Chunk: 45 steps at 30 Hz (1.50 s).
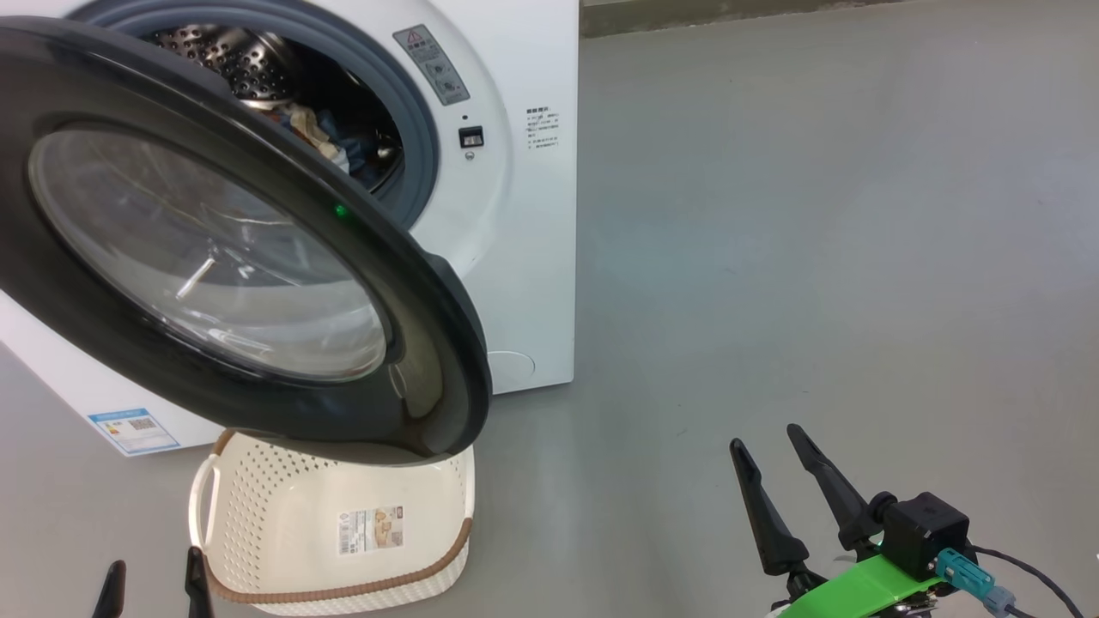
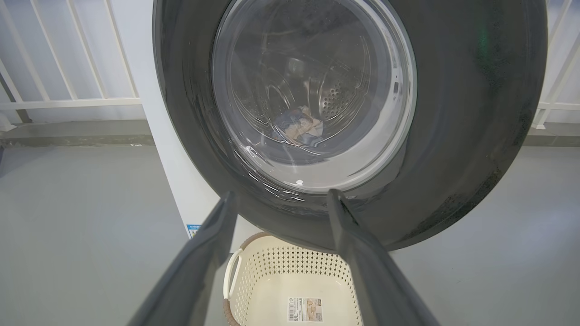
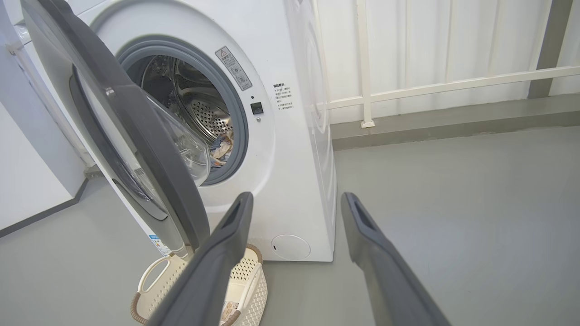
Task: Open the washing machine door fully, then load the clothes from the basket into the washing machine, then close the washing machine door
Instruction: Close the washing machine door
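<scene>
The washing machine [image 1: 524, 257] stands open, its door [image 1: 429, 309] swung about halfway out over the basket [image 1: 258, 481], which sits bare on the floor just in front. Loading looks done, so closing is the step in hand. It is best to push flat on the black rim near the free edge, not the glass, and press until it latches. The left gripper [image 1: 154, 562] and right gripper [image 1: 766, 438] are both spread wide and hold nothing. The clothes [image 1: 322, 137] lie inside the drum. Count: 1 machine, 1 door, 1 basket, 2 grippers, 1 bundle of clothes; how many garments it holds is unclear.
</scene>
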Tool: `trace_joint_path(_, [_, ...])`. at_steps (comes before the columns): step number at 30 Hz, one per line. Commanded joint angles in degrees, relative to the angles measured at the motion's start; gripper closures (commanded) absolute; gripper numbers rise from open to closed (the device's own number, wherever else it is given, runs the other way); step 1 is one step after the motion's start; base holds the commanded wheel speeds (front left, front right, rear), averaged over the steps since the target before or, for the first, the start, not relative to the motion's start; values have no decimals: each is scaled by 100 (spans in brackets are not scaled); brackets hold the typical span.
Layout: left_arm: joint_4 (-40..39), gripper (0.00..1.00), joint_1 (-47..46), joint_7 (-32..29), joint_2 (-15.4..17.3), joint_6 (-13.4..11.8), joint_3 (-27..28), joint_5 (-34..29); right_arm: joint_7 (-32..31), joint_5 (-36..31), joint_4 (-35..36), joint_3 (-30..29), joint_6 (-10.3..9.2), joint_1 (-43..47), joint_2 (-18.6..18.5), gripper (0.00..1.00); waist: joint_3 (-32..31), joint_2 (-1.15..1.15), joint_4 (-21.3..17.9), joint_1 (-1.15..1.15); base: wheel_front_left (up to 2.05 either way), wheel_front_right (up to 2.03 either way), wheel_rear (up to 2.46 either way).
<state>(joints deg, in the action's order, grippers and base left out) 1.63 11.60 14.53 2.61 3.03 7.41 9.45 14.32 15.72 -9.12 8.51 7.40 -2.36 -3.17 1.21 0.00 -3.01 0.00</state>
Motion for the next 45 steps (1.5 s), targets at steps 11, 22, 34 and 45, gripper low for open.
trace_joint_path(11, [-244,0,-99,47,27,56,108,-82,68,29,81,132,9,-72,29,100,21,0,37,0,0,0,0])
trace_joint_path(22, [-573,0,-217,47,27,281,-87,-189,68,-63,1879,732,9,-400,-10,100,132,0,181,0,0,0,0])
trace_joint_path(34, [-477,0,-397,47,27,400,-375,-31,68,51,2151,2343,9,-1141,-754,100,313,0,804,0,0,0,0])
trace_joint_path(45, [-523,0,-647,47,27,409,-746,209,68,312,918,3056,9,-1822,-1012,100,716,0,1608,0,0,0,0])
